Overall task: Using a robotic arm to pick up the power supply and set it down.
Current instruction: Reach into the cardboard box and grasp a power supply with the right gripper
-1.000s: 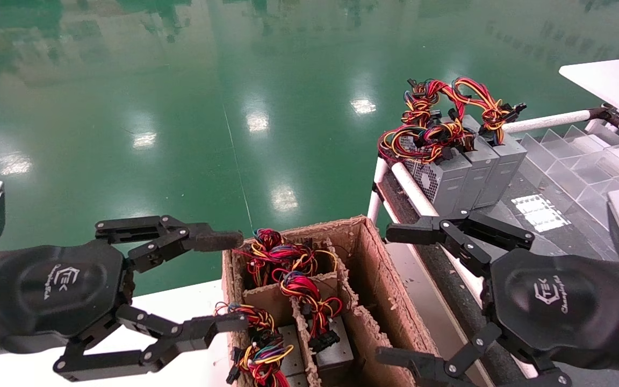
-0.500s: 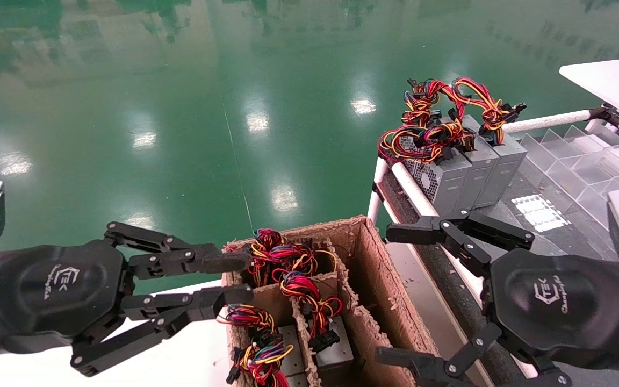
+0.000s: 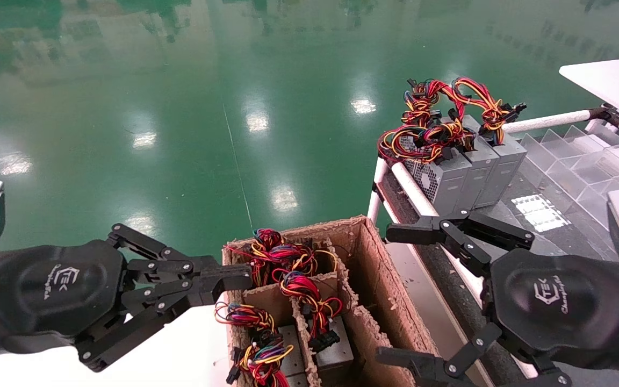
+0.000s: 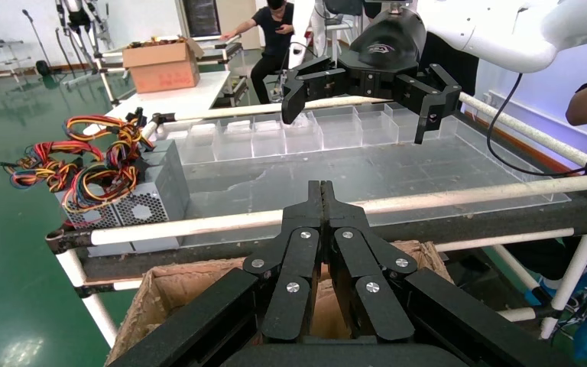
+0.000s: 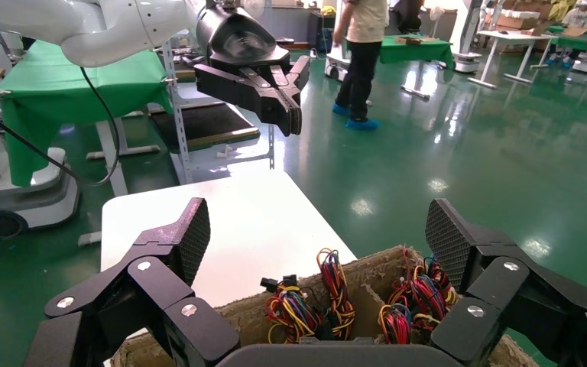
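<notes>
Three grey power supplies (image 3: 465, 174) stand side by side on the rack at the right, their coloured wires bundled on top; they also show in the left wrist view (image 4: 151, 200). More power supplies (image 3: 326, 349) sit in the compartments of a cardboard box (image 3: 374, 269), wire bundles (image 5: 306, 310) sticking up. My left gripper (image 3: 234, 279) hovers at the box's left edge, shut on nothing, fingers pressed together (image 4: 321, 191). My right gripper (image 3: 398, 295) hangs wide open over the box's right wall, nothing between its fingers (image 5: 189, 233).
The box stands on a white table (image 3: 191, 349). A rack of white tubes (image 3: 411, 188) carries a clear divided tray (image 3: 583, 161). Green floor lies beyond. People and other tables stand far off.
My left gripper's fingers have gone from wide open to fully shut, staying at the box's left edge. The right arm has not moved.
</notes>
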You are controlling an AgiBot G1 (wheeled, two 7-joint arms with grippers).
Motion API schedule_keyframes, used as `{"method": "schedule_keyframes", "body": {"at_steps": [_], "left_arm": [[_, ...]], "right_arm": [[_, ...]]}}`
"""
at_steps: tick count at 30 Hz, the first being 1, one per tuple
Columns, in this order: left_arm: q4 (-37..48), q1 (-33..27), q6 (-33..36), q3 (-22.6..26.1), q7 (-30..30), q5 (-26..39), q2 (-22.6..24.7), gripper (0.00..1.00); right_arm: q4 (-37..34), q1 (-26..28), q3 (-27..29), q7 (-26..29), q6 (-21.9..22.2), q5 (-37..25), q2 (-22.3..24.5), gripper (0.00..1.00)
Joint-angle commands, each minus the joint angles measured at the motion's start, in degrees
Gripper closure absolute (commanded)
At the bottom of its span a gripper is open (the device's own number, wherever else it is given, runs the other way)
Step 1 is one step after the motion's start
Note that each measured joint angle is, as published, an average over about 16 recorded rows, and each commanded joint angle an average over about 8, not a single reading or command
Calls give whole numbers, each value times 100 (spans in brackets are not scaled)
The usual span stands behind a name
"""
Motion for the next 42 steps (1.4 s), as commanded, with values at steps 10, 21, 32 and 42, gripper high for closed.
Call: {"method": "schedule_keyframes", "body": {"at_steps": [10,21,32,42], "left_arm": [[0,0,0,0,0,0,0,0],[2,-1,1,1,1,0,0,0],[4,-1,0,1,2,-2,0,0],[7,-2,1,3,4,-3,0,0]], "right_arm": [[0,0,0,0,0,0,0,0],[-48,-35,-54,-11,93,-143,-21,0],[-81,-79,-218,88,207,-444,-58,0],[-457,91,-921,605,610,-1453,-701,0]]}}
